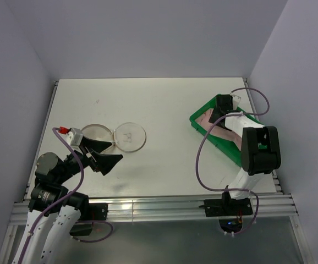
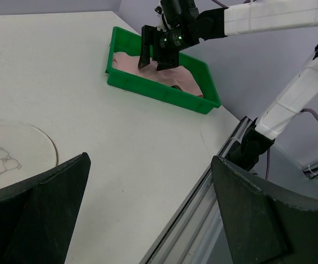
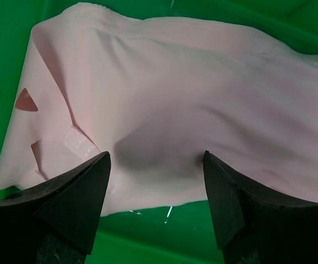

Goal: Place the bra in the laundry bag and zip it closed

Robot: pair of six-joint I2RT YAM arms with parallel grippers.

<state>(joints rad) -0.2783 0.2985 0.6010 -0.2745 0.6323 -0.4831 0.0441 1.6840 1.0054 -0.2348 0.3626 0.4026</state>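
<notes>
The pale pink bra lies crumpled in the green tray; it also shows in the left wrist view and the top view. My right gripper is open, its jaws standing over the bra's near edge, just above the fabric. The laundry bag lies open on the table as two joined round mesh discs, one with a dark mark; one disc shows in the left wrist view. My left gripper is open and empty, just near of the bag's left disc.
The green tray stands at the table's right side, close to the right wall and set back from the metal rail along the front edge. A purple cable loops off the right arm beside the tray.
</notes>
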